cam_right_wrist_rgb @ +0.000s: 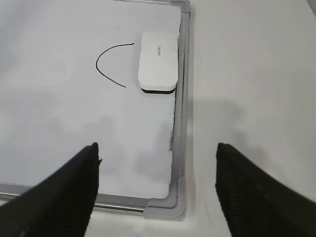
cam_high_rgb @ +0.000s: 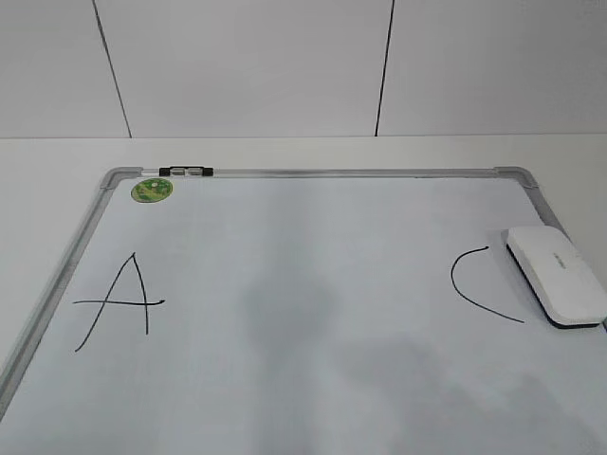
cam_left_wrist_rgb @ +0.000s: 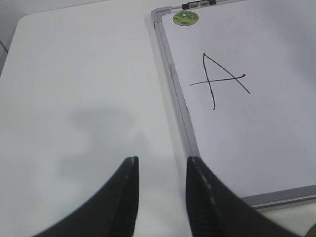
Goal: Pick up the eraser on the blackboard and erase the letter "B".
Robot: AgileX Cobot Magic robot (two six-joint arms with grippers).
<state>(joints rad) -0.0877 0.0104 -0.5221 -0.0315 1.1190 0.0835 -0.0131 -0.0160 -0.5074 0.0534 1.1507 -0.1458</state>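
Observation:
The blackboard (cam_high_rgb: 313, 284) is a pale whiteboard with a silver frame, lying flat on a white table. The white eraser (cam_high_rgb: 557, 275) lies on it by the right frame, next to a black "C" (cam_high_rgb: 469, 284). A black "A" (cam_high_rgb: 121, 301) is at the left. No letter "B" shows in any view; the board between the "A" and the "C" is blank. My left gripper (cam_left_wrist_rgb: 163, 160) is open and empty above the table, just left of the board's left frame (cam_left_wrist_rgb: 180, 103). My right gripper (cam_right_wrist_rgb: 157, 148) is wide open and empty above the board's near right corner (cam_right_wrist_rgb: 170, 200), well short of the eraser (cam_right_wrist_rgb: 158, 60). Neither gripper shows in the exterior view.
A round green sticker (cam_high_rgb: 152, 190) and a black-and-silver clip (cam_high_rgb: 187, 172) sit at the board's far left corner. White table (cam_left_wrist_rgb: 74, 98) surrounds the board on the left and on the right (cam_right_wrist_rgb: 247, 98). A white panelled wall (cam_high_rgb: 285, 66) stands behind.

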